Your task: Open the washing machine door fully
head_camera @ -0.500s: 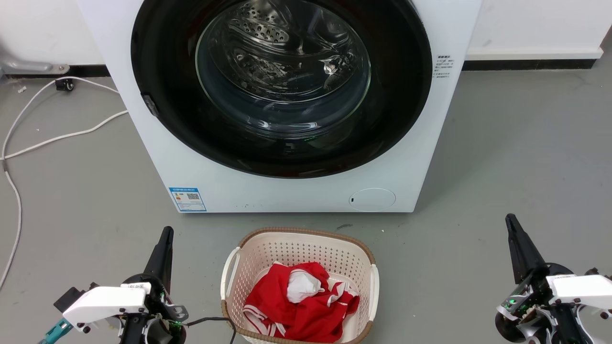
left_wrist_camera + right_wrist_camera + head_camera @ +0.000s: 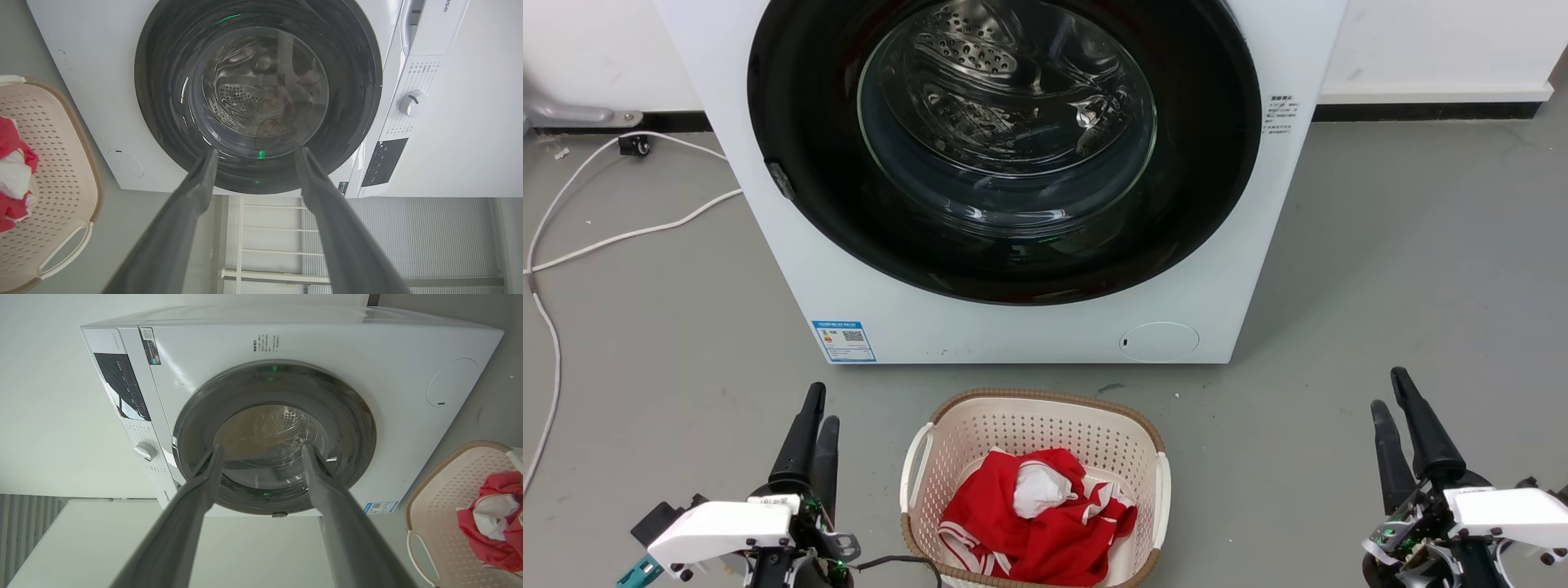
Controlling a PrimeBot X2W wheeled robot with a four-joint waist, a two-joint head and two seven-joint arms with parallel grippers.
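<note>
The washing machine [image 2: 980, 331] is a big white front-loader facing me across the grey floor. Its washing machine door [image 2: 1201, 171], a glossy black ring around a clear glass bowl, lies flat against the front, with a small latch piece [image 2: 778, 180] on the rim's left. Through the glass the perforated steel drum shows. My left gripper [image 2: 821, 406] is open low at the left, well short of the machine. My right gripper [image 2: 1387, 389] is open low at the right. In the wrist views the left gripper [image 2: 256, 151] and the right gripper [image 2: 262, 448] point at the door [image 2: 359, 81] [image 2: 355, 412] with nothing between the fingers.
A cream laundry basket [image 2: 1045, 398] holding red and white clothes [image 2: 1033, 514] stands on the floor between my grippers, just in front of the machine. White cables [image 2: 605, 237] trail across the floor at the left. A white rack [image 2: 265, 228] stands beside the machine.
Both grippers have opened, so two fingers of each gripper now show in the head view instead of one. The door and the basket have not moved.
</note>
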